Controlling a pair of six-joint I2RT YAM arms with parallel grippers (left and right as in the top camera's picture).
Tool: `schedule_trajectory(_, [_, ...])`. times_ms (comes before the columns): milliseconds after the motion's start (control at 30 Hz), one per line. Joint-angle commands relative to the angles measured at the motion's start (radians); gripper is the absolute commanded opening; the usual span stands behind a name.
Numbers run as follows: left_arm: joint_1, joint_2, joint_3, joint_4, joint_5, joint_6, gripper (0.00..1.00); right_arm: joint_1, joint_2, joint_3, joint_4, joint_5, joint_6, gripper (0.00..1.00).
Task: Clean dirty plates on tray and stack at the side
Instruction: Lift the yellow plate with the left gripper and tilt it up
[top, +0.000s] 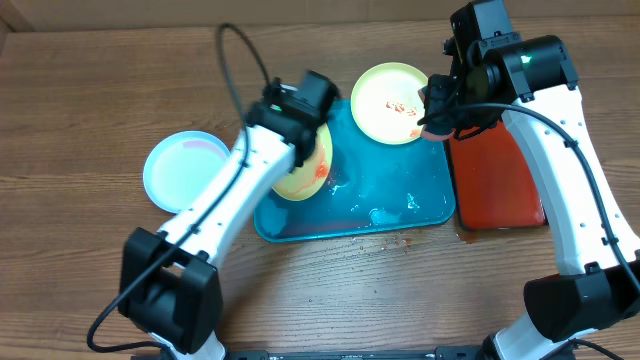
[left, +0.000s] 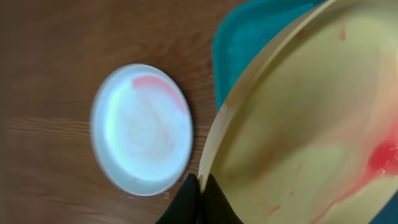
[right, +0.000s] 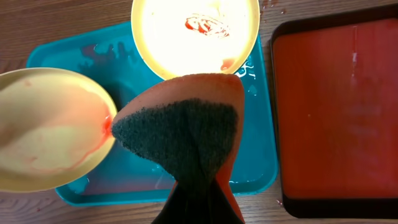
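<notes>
**Overhead.** Left arm runs diagonally from its base at the near edge up to the turquoise tray. The left claw is over the tray's left end, clamped on the rim of the tilted yellow plate, which is raised off flat with red smears on its face. The blue plate lies flat on the table, well to that claw's outer side and off the tray. Right arm rises from its base and bends inward. The right claw points down, pinching a sponge. The sauced yellow plate lies just beside that claw, at the tray's far right corner. The red tray lies below the arm.

**Left wrist.** Fingers are pressed together on the tilted yellow plate's rim. Its smeared face fills the right of the view. Blue plate is out to the left, with a pink trace near its edge.

**Right wrist.** Jaws are closed on the sponge, whose dark scouring face is towards the camera, with orange backing. Ahead of it is the sauced yellow plate, and to its left the tilted one. The wet tray is beneath.
</notes>
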Motion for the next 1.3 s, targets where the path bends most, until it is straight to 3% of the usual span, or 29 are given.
schedule_trajectory(0, [-0.067, -0.021, -0.001, -0.021, -0.336, -0.12, 0.04, -0.003, -0.007, 0.008, 0.003, 0.044, 0.0, 0.04])
schedule_trajectory(233, [-0.168, -0.021, -0.001, -0.032, -0.648, -0.145, 0.04, -0.006, -0.007, 0.008, 0.002, 0.072, 0.002, 0.04])
schedule_trajectory(433, [-0.188, -0.021, -0.001, -0.032, -0.779, -0.16, 0.04, -0.027, -0.007, 0.008, 0.002, 0.073, 0.004, 0.04])
schedule_trajectory(1267, [-0.188, -0.021, -0.001, -0.02, -0.852, -0.196, 0.04, -0.048, -0.007, 0.008, 0.001, 0.072, 0.005, 0.04])
